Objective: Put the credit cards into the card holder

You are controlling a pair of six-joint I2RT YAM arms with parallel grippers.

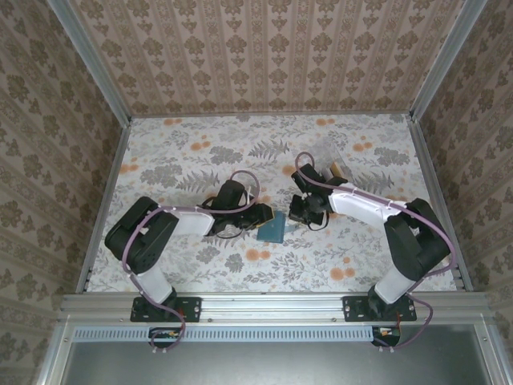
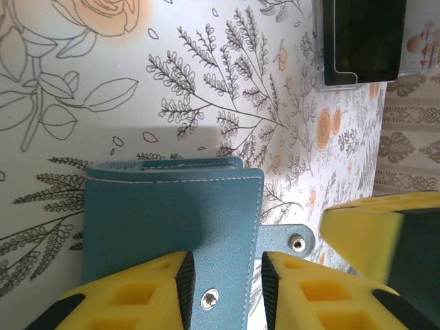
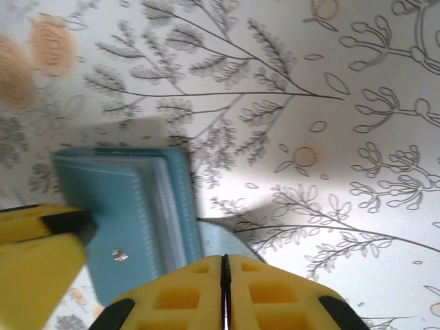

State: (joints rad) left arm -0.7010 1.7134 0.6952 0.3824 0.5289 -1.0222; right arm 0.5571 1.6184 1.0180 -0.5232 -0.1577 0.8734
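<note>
The wallet (image 1: 271, 231) lies flat on the desk (image 1: 184, 265), just toward 6 o'clock of its centre and between the two pincers. The left pincer (image 1: 260, 216) sits at its 10 o'clock and the right pincer (image 1: 305, 212) at its 2 o'clock.

In the left wrist view the wallet (image 2: 172, 220) shows its closed teal cover, stitched at the rim. A snap shows in the gap of the left pincer (image 2: 223, 271), whose jaws stand partly apart over the cover's 3 o'clock edge and seem to clasp nothing. A short tab (image 2: 295, 240) with a stud juts out at 3 o'clock, just beside a finger of the right pincer (image 2: 357, 234).

The right pincer (image 3: 223, 261) is nearly closed. I cannot tell whether it nips the pale tab running under it.

One dark card (image 2: 361, 38) rests at 1 o'clock in that left view, in what looks like a clear tray (image 2: 371, 78), well apart from the wallet.

The wallet (image 3: 124, 206) looks light, soft and floppy, and its pale leaves fan out at the open edge. It will likely slide on the smooth print unless it is pinned. The best hold is probably the cover's free edge or the tab, with the other pincer pressing the spine side down. The card looks thin, stiff and slick, so it is best pinched by a short edge.

No brand, label or writing can be read.
</note>
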